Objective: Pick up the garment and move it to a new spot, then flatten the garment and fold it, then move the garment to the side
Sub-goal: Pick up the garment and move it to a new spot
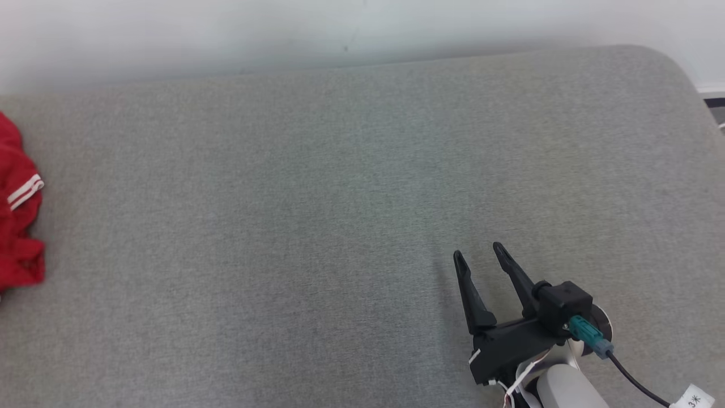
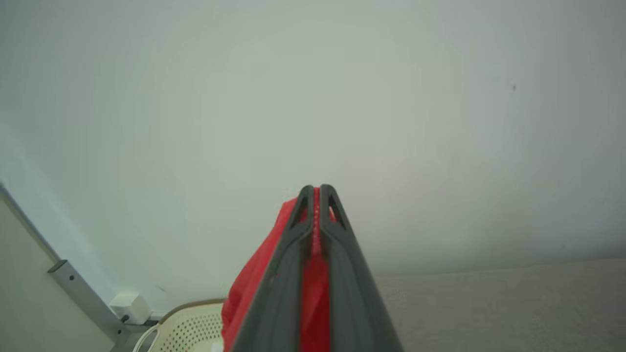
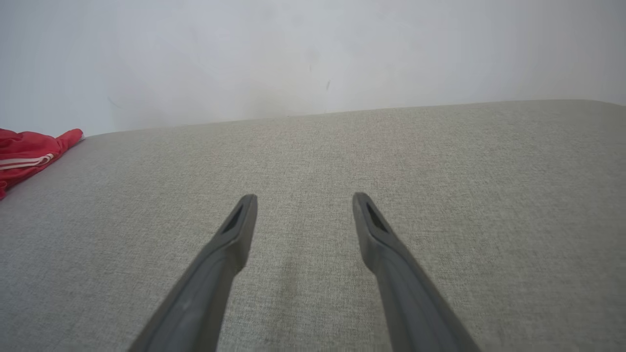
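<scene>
The garment (image 1: 20, 215) is red cloth with white stripes, bunched at the far left edge of the grey padded surface (image 1: 317, 187). In the left wrist view my left gripper (image 2: 316, 188) is shut on a fold of the red garment (image 2: 254, 283), which hangs down to the left of the fingers. The same garment (image 3: 29, 154) shows at the left edge of the right wrist view. My right gripper (image 1: 477, 252) hovers over the lower right of the surface, open, with nothing between its fingers (image 3: 234, 230).
A pale wall (image 1: 283, 34) runs along the back of the surface. The surface's rounded corner (image 1: 674, 68) is at the upper right. A cream perforated basket (image 2: 190, 327) and a metal bracket (image 2: 83, 293) stand to the left of my left gripper.
</scene>
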### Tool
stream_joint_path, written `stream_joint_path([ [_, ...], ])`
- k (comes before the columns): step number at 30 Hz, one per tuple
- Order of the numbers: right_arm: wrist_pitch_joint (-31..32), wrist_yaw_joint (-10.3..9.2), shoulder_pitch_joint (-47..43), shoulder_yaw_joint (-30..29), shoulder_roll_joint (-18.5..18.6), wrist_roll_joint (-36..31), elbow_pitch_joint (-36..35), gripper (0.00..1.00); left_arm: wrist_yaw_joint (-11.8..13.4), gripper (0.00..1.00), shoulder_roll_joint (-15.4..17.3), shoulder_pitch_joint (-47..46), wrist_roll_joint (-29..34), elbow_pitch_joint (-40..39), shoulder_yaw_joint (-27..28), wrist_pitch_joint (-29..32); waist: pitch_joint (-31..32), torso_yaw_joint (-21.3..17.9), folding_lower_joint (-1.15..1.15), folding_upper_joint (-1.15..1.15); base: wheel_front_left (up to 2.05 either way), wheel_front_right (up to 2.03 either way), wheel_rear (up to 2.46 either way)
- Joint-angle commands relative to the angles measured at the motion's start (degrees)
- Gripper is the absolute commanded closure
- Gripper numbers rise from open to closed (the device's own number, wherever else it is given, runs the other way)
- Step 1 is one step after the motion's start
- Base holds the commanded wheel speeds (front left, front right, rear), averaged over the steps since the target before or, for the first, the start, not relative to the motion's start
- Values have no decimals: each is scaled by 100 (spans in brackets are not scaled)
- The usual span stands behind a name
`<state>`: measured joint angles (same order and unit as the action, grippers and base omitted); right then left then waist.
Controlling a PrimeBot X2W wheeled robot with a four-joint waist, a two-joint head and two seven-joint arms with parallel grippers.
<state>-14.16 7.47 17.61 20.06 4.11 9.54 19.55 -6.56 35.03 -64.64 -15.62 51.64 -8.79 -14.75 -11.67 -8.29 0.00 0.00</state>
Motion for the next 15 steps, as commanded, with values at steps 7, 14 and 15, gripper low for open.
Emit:
stream_joint_path([
  [7, -61, 4, -126, -49, -59, 51, 94, 0, -48, 100, -325, -262, 43, -997, -357, 174, 237, -361, 0, 0, 0, 0, 0],
  [14, -94, 4, -176, -78, -107, 111, 157, 0, -50, 100, -691, -247, 43, -2346, -733, 778, 367, -716, 0, 0, 0, 0, 0],
  [15, -98, 4, -176, -69, -112, 121, 170, 0, -51, 100, -739, -252, 47, -2535, -785, 871, 389, -780, 0, 0, 0, 0, 0],
])
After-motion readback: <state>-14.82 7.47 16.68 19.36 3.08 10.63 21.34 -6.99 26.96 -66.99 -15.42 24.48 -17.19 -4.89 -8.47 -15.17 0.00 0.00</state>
